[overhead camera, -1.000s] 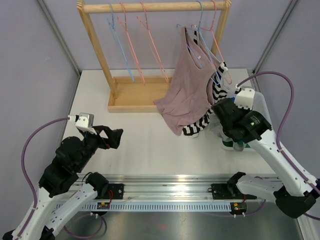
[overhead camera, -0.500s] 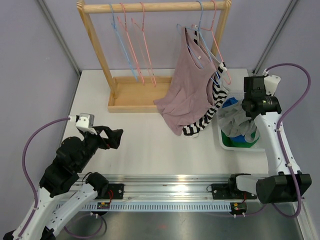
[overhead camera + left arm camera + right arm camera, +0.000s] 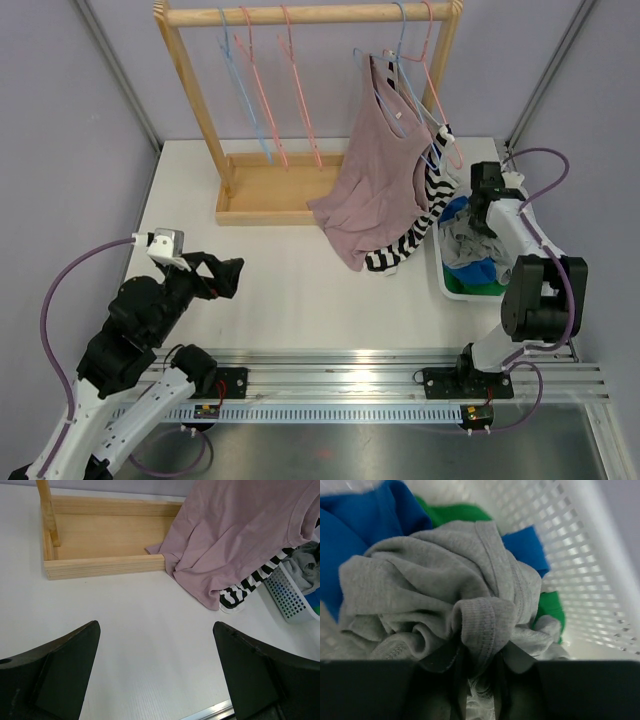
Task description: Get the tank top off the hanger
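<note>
A mauve tank top (image 3: 375, 170) hangs from a blue hanger (image 3: 399, 50) on the wooden rail, its hem draped down to the table; it also shows in the left wrist view (image 3: 235, 540). My left gripper (image 3: 225, 275) is open and empty over bare table, well to the left of the tank top, and the gap between its fingers shows in its wrist view (image 3: 156, 626). My right gripper (image 3: 472, 222) is down in the white basket to the right of the tank top. It is opening (image 3: 480, 680), slightly apart, around a fold of a grey garment (image 3: 470, 595).
A black-and-white striped garment (image 3: 420, 225) hangs behind the tank top. The white basket (image 3: 445, 288) holds blue, green and grey clothes. The wooden rack (image 3: 300, 14) carries several bare pink and blue hangers, and its base tray (image 3: 270, 190) is at the back.
My right arm has swung away from the tank top, folded back to the right, and its gripper has come down into the basket onto the grey garment. The left arm has not moved.
</note>
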`<action>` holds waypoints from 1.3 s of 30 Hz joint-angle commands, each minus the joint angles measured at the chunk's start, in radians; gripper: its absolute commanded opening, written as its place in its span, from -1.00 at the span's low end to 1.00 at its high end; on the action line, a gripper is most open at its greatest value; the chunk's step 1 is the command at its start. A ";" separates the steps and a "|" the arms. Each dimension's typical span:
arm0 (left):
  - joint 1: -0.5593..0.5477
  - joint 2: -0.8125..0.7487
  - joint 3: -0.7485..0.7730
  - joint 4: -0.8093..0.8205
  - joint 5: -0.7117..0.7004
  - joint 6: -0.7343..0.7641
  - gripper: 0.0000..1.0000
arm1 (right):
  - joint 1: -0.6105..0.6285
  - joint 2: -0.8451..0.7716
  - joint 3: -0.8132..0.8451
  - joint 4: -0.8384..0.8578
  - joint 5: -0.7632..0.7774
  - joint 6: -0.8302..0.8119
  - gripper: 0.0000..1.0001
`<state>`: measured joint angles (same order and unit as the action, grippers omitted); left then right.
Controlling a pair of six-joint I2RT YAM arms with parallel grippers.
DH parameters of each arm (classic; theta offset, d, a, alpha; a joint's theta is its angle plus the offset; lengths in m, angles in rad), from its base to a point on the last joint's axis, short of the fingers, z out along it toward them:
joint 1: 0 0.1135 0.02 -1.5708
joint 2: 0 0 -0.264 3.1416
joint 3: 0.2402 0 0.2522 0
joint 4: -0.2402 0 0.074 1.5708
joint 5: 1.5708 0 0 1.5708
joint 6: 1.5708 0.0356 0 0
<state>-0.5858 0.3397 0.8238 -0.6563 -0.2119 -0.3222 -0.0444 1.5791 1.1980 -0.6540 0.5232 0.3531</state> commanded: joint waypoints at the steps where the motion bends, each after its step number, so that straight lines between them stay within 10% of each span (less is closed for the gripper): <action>1: 0.004 -0.005 -0.005 0.043 0.016 0.000 0.98 | -0.006 0.038 -0.050 0.080 -0.092 0.032 -0.42; 14: 0.007 -0.019 -0.002 0.027 -0.037 -0.024 0.98 | -0.008 -0.181 0.170 -0.127 0.030 0.017 0.51; 16: 0.010 -0.025 -0.005 0.024 -0.063 -0.035 0.98 | -0.008 -0.215 0.216 -0.182 0.052 -0.002 0.98; 22: 0.015 -0.021 -0.003 0.020 -0.090 -0.054 0.98 | -0.005 -0.361 0.359 -0.242 -0.064 -0.029 0.99; 29: 0.026 0.004 0.006 0.007 -0.096 -0.046 0.98 | 0.012 -0.435 0.527 -0.159 -0.618 -0.012 0.85; 39: 0.038 0.030 0.005 0.009 -0.066 -0.037 0.98 | 0.291 -0.283 0.774 -0.180 -0.629 -0.166 0.56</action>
<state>-0.5564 0.3481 0.8238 -0.6651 -0.2836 -0.3634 0.1661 1.2343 1.8847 -0.8387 -0.0948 0.2764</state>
